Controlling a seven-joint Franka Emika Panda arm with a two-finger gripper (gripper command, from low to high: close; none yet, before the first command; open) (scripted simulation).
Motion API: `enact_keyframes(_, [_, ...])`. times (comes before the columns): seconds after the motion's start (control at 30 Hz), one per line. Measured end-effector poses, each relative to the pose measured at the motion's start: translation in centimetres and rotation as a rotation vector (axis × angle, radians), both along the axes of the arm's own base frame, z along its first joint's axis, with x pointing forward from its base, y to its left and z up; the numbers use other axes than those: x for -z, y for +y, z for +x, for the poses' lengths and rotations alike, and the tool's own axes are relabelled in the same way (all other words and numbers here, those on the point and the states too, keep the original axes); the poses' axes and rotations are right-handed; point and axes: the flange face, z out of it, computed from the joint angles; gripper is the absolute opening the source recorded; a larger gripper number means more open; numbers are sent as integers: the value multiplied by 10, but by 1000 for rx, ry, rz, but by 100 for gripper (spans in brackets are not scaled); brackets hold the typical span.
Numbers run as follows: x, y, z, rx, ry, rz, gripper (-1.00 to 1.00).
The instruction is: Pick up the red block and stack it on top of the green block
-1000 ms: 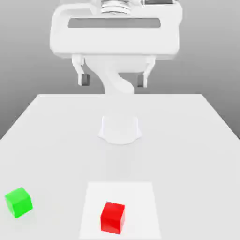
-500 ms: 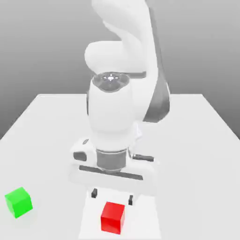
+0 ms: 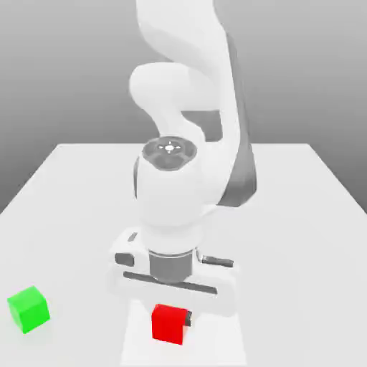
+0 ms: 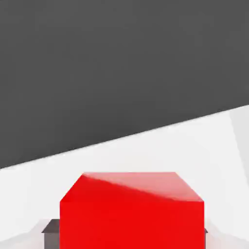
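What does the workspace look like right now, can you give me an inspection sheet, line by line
Surface: white table, a lighter square patch under the red block.
Job's things: red block held just off the table between the gripper's fingers; green block alone near the exterior view's left edge, apart from it. Not yet stacked.
Clutter: nothing seen.
Grippers: gripper down over the red block, one dark finger against its side, shut on it.
Cables: nothing seen.
Surroundings: plain grey backdrop.

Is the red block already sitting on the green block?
No: the red block is held in the gripper just above the table, while the green block sits apart toward the exterior view's left.
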Motion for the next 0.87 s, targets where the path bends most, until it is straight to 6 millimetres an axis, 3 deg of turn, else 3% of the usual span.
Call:
enact_keyframes(0.3, [-20, -122, -12, -94, 3, -2, -100])
enact_keyframes(0.6, [-37, -243, -59, -190, 1, 1, -100])
enact_keyframes(0.73, [4, -255, -65, -200, 1, 2, -100])
enact_keyframes(0.77, [17, -255, -65, -200, 1, 2, 100])
enact_keyframes(0.87, [17, -255, -65, -200, 1, 2, 100])
